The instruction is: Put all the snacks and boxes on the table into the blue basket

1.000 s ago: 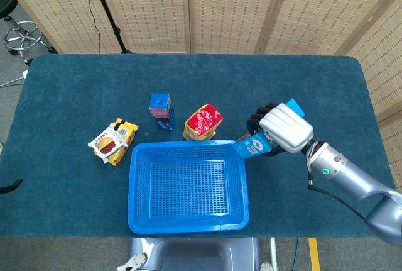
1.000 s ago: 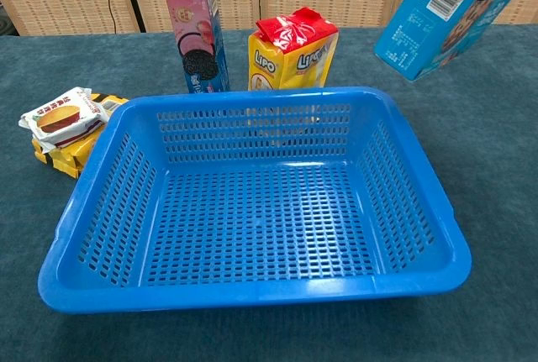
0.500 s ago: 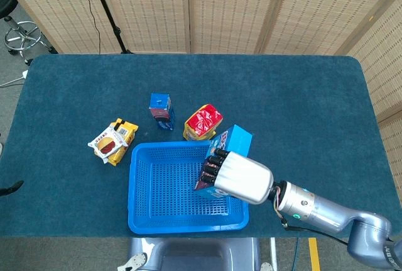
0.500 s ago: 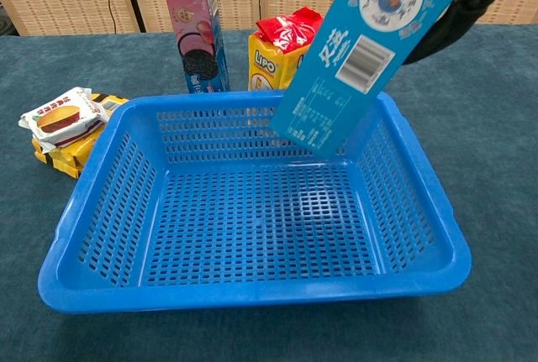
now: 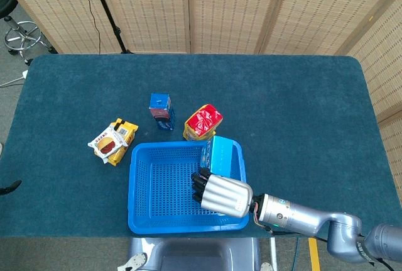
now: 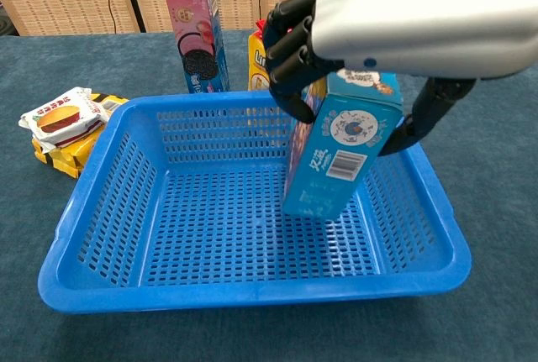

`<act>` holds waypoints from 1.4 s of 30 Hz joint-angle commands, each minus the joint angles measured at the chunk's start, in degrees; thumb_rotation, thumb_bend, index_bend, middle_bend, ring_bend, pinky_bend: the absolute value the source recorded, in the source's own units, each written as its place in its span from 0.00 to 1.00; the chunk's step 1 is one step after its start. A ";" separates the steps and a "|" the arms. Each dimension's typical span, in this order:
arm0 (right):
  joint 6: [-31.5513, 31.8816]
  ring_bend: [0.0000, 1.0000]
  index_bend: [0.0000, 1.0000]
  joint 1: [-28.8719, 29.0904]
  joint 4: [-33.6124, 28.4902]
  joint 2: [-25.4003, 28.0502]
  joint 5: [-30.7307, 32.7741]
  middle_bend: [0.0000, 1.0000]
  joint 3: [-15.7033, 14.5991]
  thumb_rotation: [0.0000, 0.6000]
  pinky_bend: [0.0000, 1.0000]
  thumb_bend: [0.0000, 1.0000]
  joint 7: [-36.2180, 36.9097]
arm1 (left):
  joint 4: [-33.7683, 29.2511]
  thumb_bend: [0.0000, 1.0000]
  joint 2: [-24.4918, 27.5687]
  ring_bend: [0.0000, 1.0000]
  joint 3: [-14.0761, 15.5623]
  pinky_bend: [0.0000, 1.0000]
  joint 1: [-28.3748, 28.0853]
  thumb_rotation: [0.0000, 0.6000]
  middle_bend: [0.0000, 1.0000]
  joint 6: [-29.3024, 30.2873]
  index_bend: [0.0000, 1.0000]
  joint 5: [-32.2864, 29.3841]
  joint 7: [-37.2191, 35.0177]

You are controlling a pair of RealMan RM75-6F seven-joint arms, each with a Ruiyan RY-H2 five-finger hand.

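Note:
My right hand [image 5: 221, 195] [image 6: 395, 22] grips a light blue box [image 5: 220, 156] [image 6: 340, 154] and holds it tilted inside the blue basket [image 5: 143, 214] [image 6: 252, 288], its lower end at or near the basket floor on the right side. Behind the basket stand a pink and blue cookie box [image 5: 161, 110] [image 6: 197, 34] and a yellow snack bag with a red top [image 5: 202, 122] [image 6: 258, 58], partly hidden by the hand in the chest view. A burger snack packet [image 5: 108, 141] [image 6: 59, 116] lies on yellow packets [image 5: 125, 132] [image 6: 71, 153] left of the basket. My left hand is out of sight but for a fingertip.
The dark teal table [image 5: 301, 107] [image 6: 492, 127] stretches wide to the right and back. Wicker screens [image 5: 239, 7] stand behind it. A dark fingertip [image 5: 9, 187] pokes in at the table's left edge.
My right hand has carried the light blue box from above the basket's right side down into the basket, and the arm has swung closer to the front edge.

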 commanded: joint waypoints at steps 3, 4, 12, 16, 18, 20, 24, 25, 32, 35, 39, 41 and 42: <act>-0.55 0.00 0.00 -0.86 -2.23 1.40 1.39 0.00 -1.24 1.00 0.15 0.00 0.18 | -0.17 0.05 -0.04 0.00 0.11 0.00 -0.04 1.00 0.00 0.00 0.00 0.16 0.33; -0.23 0.00 0.00 -0.99 -2.91 1.95 1.48 0.00 -1.45 1.00 0.13 0.00 0.82 | -0.22 0.05 -0.07 0.00 0.14 0.00 -0.03 1.00 0.00 0.05 0.00 0.20 0.41; 4.52 0.00 0.00 -3.04 -3.49 4.77 6.27 0.00 0.56 1.00 0.12 0.00 4.80 | -0.33 0.05 -0.14 0.00 0.36 0.00 0.01 1.00 0.00 0.10 0.00 0.46 0.62; 5.57 0.00 0.00 -4.21 -1.80 7.44 11.87 0.00 1.95 1.00 0.12 0.00 9.45 | -0.21 0.05 -0.08 0.00 0.55 0.00 0.05 1.00 0.00 0.02 0.00 0.88 0.19; 6.69 0.00 0.00 -5.28 -0.84 8.89 13.58 0.00 2.01 1.00 0.12 0.00 11.97 | 0.06 0.05 -0.14 0.00 0.59 0.00 -0.04 1.00 0.00 -0.06 0.00 1.30 -0.26; 8.69 0.00 0.00 -7.23 0.27 10.61 15.08 0.00 1.47 1.00 0.12 0.00 15.48 | 0.61 0.05 -0.29 0.00 0.65 0.00 -0.34 1.00 0.00 -0.56 0.00 1.90 -1.31; 13.52 0.00 0.00 -12.72 3.20 13.39 17.89 0.00 -0.69 1.00 0.10 0.00 22.05 | 2.60 0.05 -0.53 0.00 0.98 0.00 -1.54 1.00 0.00 -2.79 0.00 3.98 -5.14; 15.40 0.00 0.00 -15.29 4.57 13.89 19.70 0.00 -1.64 1.00 0.09 0.00 24.25 | 3.38 0.05 -0.97 0.00 0.97 0.00 -2.18 1.00 0.00 -3.85 0.00 4.22 -5.98; 23.78 0.00 0.00 -25.01 10.98 12.49 22.87 0.00 -4.92 1.00 0.05 0.00 32.09 | 6.20 0.05 -2.74 0.00 1.32 0.00 -5.64 1.00 0.00 -8.87 0.00 6.69 -9.70; 27.22 0.00 0.00 -28.59 12.27 11.85 23.19 0.00 -6.04 1.00 0.05 0.00 34.39 | 6.52 0.05 -3.07 0.00 1.63 0.00 -7.25 1.00 0.00 -11.37 0.00 7.72 -11.22; 34.43 0.00 0.00 -34.89 13.03 10.96 22.05 0.00 -7.93 1.00 0.05 0.00 35.60 | 5.95 0.05 -3.35 0.00 0.95 0.00 -11.38 1.00 0.00 -17.60 0.00 7.21 -13.55; 36.35 0.00 0.00 -36.48 13.09 10.64 21.35 0.00 -8.24 1.00 0.05 0.00 35.24 | 5.85 0.05 -3.88 0.00 0.07 0.00 -13.19 1.00 0.00 -19.95 0.00 5.95 -14.35; 37.21 0.00 0.00 -37.19 13.10 10.48 21.17 0.00 -8.28 1.00 0.05 0.00 35.10 | 5.85 0.05 -4.29 0.00 -0.32 0.00 -14.10 1.00 0.00 -21.11 0.00 5.48 -14.95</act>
